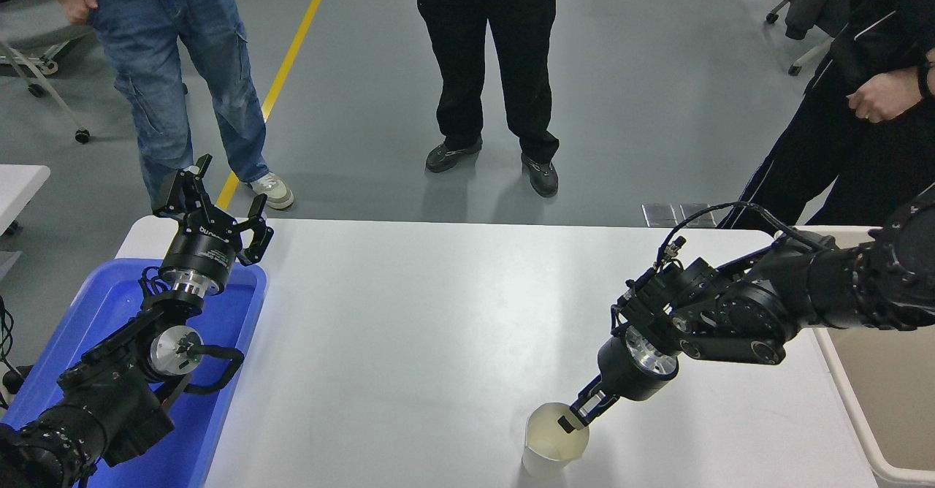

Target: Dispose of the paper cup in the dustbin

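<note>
Right gripper [572,418] gripped the cup [553,442] rim at lower centre-right, cup upright on table [438,313]. Bin [880,400] at right edge. Left gripper [212,207] spread open above blue tray [109,305], left.

Your robot's two arms are matte black, built from chunky cylindrical joints. On the left arm [124,371] a bright silver collar sits behind the gripper body, which carries pale lettering too small to read, and a silver disc caps one joint. The right arm [767,305] has a silver ring studded with small screws, and thin black cables loop over its wrist.
</note>
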You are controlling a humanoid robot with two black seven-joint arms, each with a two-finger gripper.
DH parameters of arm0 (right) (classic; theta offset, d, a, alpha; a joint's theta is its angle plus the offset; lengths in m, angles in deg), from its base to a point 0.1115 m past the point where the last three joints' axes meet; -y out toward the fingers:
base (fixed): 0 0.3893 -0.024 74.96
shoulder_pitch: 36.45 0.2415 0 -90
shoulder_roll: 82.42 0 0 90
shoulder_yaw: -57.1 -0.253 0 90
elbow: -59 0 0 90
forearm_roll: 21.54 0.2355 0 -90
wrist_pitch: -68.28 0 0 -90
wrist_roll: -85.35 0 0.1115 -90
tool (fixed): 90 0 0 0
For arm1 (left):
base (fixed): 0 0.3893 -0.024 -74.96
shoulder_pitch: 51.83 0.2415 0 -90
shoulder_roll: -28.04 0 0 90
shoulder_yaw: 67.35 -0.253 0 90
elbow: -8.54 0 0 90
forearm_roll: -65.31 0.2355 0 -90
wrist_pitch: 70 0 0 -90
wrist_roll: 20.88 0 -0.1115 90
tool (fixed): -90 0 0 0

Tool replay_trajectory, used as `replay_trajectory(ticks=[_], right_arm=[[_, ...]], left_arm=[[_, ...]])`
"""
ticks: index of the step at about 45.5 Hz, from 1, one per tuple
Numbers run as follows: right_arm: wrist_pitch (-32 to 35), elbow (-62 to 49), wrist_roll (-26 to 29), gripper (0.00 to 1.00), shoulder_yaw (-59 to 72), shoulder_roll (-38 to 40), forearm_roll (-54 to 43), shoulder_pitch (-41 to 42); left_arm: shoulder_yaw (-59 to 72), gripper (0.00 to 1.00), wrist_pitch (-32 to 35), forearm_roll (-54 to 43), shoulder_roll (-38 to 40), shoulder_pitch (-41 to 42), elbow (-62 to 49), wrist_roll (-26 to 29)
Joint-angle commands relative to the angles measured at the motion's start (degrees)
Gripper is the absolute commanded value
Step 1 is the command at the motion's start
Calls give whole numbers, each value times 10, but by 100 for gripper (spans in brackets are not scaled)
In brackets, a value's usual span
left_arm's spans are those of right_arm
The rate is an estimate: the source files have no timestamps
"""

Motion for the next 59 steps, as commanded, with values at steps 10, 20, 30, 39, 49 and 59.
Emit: replay_trajectory(ticks=[10, 20, 30, 39, 49, 59], right_arm=[[0, -1, -10, 0, -1, 3, 1, 6], [3, 5, -21, 0, -36, 38, 13, 37], [32, 33, -28, 0, -57, 82, 42, 82], [62, 69, -28, 0, -89, 124, 70, 129], [110, 76, -27, 0, -143, 172, 92, 167], [150, 73, -27, 0, -196, 214, 92, 196]], left_arm=[[0, 100, 0, 0, 0, 0, 0, 0], [0, 100, 0, 0, 0, 0, 0, 0], [0, 100, 0, 0, 0, 0, 0, 0], [0, 100, 0, 0, 0, 0, 0, 0], [0, 100, 0, 0, 0, 0, 1, 0], [0, 100, 0, 0, 0, 0, 0, 0]])
